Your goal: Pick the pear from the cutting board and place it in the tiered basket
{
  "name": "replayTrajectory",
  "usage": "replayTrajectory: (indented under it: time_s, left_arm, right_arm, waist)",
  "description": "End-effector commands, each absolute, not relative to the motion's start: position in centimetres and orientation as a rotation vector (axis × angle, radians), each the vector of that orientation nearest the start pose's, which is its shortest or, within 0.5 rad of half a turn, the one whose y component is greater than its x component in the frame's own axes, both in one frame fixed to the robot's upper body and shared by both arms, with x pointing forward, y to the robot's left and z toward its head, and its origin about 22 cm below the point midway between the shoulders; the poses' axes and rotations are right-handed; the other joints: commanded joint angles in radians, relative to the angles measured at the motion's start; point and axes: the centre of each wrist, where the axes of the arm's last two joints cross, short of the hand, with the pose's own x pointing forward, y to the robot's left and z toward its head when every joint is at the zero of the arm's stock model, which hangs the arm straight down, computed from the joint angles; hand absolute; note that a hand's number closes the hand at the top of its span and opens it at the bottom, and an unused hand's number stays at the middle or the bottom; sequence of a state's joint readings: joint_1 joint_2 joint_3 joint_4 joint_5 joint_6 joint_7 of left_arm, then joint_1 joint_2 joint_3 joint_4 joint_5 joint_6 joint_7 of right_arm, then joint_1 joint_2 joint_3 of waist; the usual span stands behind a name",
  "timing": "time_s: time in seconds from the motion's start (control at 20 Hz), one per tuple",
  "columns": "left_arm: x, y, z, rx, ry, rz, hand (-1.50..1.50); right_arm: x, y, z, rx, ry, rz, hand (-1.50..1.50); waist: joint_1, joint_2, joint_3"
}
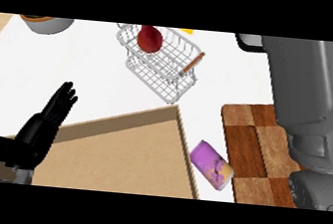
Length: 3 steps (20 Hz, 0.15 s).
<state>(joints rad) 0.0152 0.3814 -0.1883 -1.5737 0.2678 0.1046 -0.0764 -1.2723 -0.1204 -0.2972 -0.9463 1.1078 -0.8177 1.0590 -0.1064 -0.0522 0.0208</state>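
The pear (150, 38), dark red, lies in the upper tier of the white wire tiered basket (161, 78) at the back of the counter. The wooden cutting board (259, 142) sits at the right with nothing visible on its bare part. My right forearm (307, 96) runs up over the board to the top edge, where the right hand (247, 42) is out of view, to the right of the basket. My left hand (38, 133) rests open at the lower left, fingers pointing up, apart from everything.
A shallow tan tray (122, 150) fills the lower middle beside my left hand. A purple packet (213, 165) lies between the tray and the cutting board. A grey pot (45, 23) stands at the back left. A yellow item (186, 31) peeks behind the basket.
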Motion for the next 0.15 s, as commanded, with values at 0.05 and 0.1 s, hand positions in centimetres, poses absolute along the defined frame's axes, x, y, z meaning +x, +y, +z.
replayTrajectory:
  time_s: [0.05, 0.1]
  left_arm:
    - [21.9, 27.5, -1.4, 0.036, -1.470, -0.103, 0.00]
    - [22.1, 27.2, -1.3, 0.037, -1.489, -0.094, 0.00]
  right_arm:
    - [41.4, -15.0, 27.9, -0.956, -1.422, -0.654, -1.50]
    - [41.0, -16.4, 27.9, -0.966, -1.422, -0.649, -1.50]
  waist:
    - [-0.049, -0.004, -0.020]
    - [-0.066, -0.003, -0.019]
